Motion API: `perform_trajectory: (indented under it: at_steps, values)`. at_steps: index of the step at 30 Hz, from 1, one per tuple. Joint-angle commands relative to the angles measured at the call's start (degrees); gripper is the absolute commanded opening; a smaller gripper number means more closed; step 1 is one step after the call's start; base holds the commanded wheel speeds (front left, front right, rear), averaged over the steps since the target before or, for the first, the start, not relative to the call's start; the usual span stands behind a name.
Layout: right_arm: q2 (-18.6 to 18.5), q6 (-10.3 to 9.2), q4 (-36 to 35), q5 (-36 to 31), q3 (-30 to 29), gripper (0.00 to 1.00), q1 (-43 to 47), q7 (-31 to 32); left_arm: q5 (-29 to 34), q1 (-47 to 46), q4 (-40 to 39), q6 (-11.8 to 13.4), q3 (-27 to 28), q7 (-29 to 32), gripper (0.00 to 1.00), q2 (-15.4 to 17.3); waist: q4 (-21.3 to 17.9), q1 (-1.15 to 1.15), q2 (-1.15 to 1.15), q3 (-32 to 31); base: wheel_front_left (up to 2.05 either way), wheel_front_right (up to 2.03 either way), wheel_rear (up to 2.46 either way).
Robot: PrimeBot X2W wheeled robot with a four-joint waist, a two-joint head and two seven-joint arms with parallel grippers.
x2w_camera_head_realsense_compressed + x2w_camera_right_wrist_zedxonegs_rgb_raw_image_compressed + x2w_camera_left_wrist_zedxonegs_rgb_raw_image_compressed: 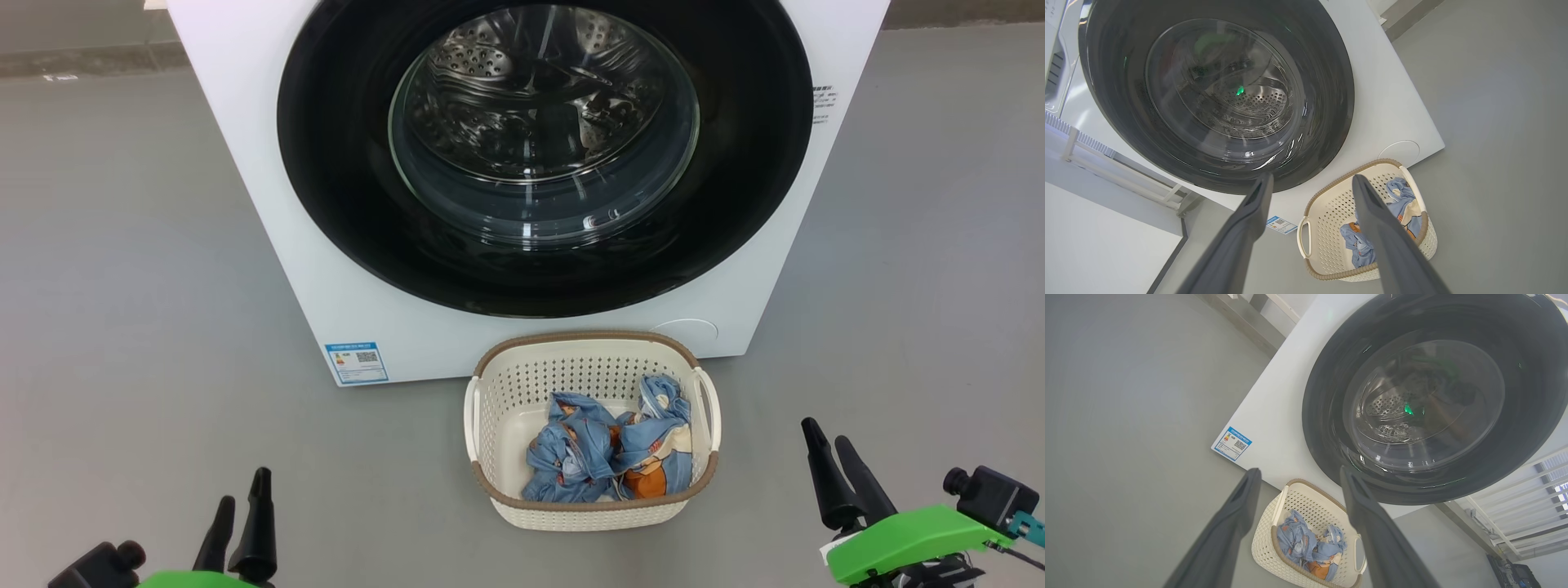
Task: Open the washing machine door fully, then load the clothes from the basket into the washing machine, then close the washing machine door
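Observation:
The white washing machine (269,212) stands straight ahead, its round black-rimmed door (343,204) flat against the front, steel drum visible through the glass. The cream basket (592,510) sits on the floor before it, holding crumpled light-blue clothes (608,449) with orange-brown prints. My left gripper (243,494) hovers open at the lower left, well left of the basket. My right gripper (826,441) is open at the lower right, a short way right of the basket. Both wrist views look past spread fingers at the door (1327,428) (1331,106) and basket (1261,547) (1327,273).
Grey floor (131,269) stretches on both sides of the machine. A blue label (357,362) marks the machine's lower left corner. A white rack or rail (1515,522) stands beside the machine, and a wall base runs along the back.

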Motion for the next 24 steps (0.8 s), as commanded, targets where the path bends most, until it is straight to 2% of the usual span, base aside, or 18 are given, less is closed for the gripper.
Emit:
perform_trajectory:
  at_steps: [1, 24]
  values:
    - [-0.96, 0.05, -1.27, -2.81, 0.98, 1.00, -2.71, -0.94, 3.20, -2.54, -1.84, -0.14, 0.95, -0.98, 1.00, 1.09, -0.02, 0.00, 0.00, 0.07, 0.00, 0.00, 0.00]
    - [-2.05, 0.06, -1.77, -18.42, 2.58, 1.00, -4.16, -4.64, 19.93, -3.34, -3.62, -0.17, 1.29, -4.70, 1.00, 1.18, -0.17, 0.00, 0.00, 0.92, 0.00, 0.00, 0.00]
